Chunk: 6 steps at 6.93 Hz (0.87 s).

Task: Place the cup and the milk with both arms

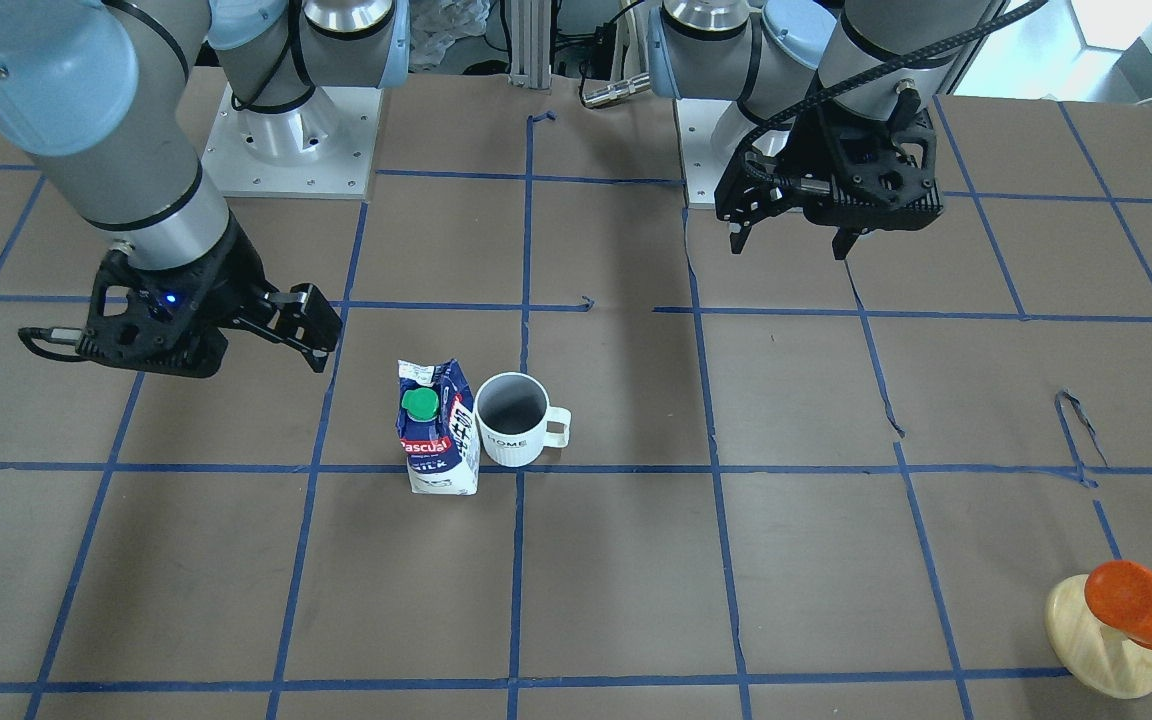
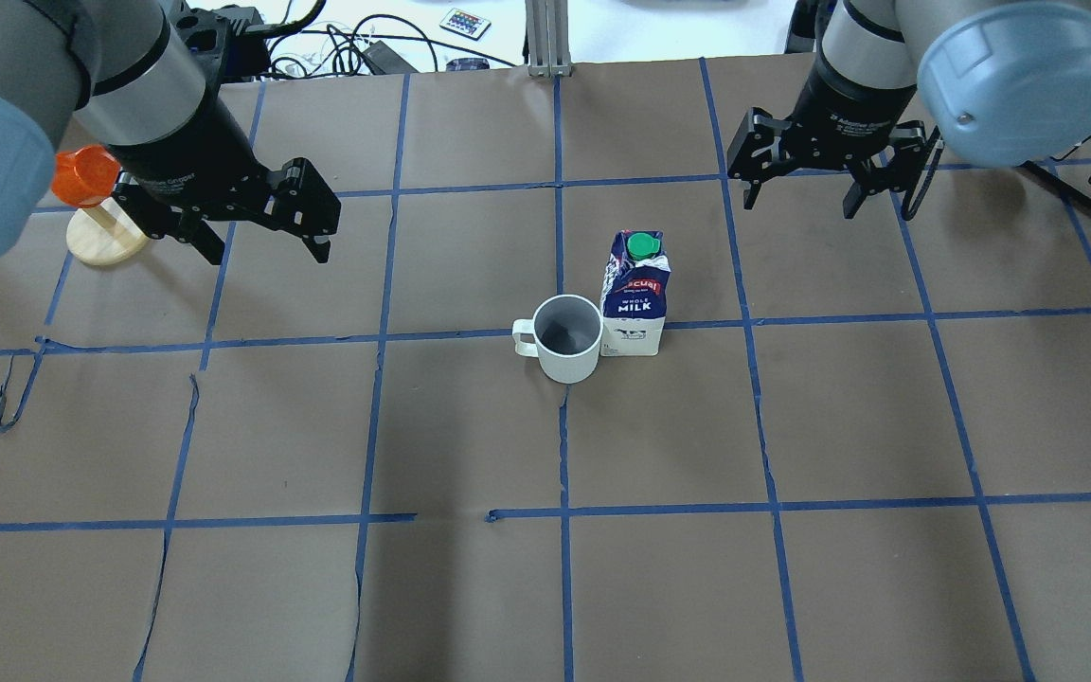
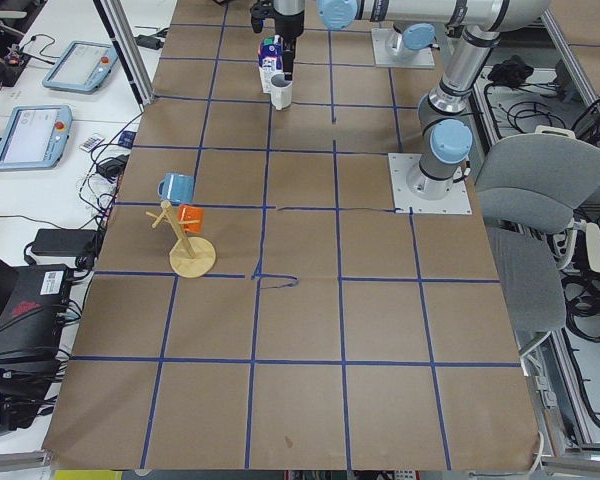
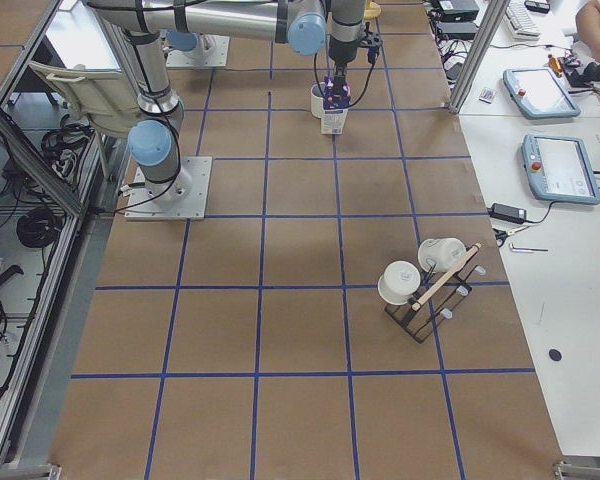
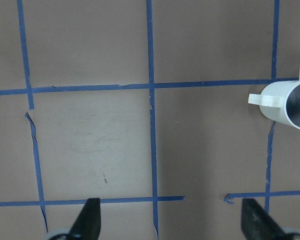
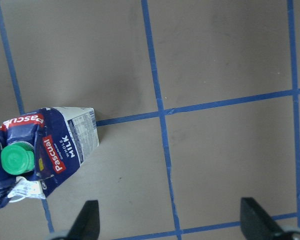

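Note:
The white cup with "HOME" lettering stands upright near the table's middle, its handle pointing toward the robot's left. The dark-blue and white milk carton with a green cap stands upright right beside it, on the robot's right side. They show the same way in the overhead view: the cup and the milk. My left gripper is open and empty, held above the table left of the cup. My right gripper is open and empty, held above the table right of the milk.
An orange cup on a round wooden stand is at the far left, beside the left arm. A rack with white cups stands at the right end of the table. The table is covered in brown paper with a blue tape grid.

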Available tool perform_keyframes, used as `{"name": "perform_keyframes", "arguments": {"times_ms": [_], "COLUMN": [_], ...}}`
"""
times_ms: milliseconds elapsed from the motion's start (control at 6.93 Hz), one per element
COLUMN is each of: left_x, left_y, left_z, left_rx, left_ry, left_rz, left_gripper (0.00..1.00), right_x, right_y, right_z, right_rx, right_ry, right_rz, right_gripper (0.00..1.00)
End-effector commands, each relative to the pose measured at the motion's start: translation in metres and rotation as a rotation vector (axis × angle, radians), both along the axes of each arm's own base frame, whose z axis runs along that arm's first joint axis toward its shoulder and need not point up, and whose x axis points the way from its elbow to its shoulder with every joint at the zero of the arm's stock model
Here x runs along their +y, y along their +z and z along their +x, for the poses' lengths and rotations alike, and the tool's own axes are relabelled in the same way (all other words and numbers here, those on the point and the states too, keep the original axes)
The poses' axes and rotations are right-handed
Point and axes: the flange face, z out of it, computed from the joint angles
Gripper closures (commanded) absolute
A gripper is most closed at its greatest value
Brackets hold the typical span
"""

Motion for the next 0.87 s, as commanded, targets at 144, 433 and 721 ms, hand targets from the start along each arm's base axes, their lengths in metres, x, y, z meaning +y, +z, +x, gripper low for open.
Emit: {"name": "perform_keyframes", "arguments": {"times_ms": [144,433,721], "left_x": [0.0,0.001,0.001], "left_y": [0.001,0.0,0.001], "left_z": [0.0,0.0,0.001], "left_rx": [-0.001,-0.006,-0.015], "left_ry": [0.0,0.0,0.0], "left_rz": [-0.001,0.0,-0.001], "left_gripper": [0.0,0.0,0.0], "right_x": [0.032,0.041,0.04], "right_y": [0.013,0.02,0.021], "right_z": [-0.005,-0.002,-0.003], "right_rx": [0.053,0.036,0.031], "right_ry": [0.016,0.03,0.042], "right_rz": [0.065,0.066,0.06], "right_gripper": [0.0,0.0,0.0]}}
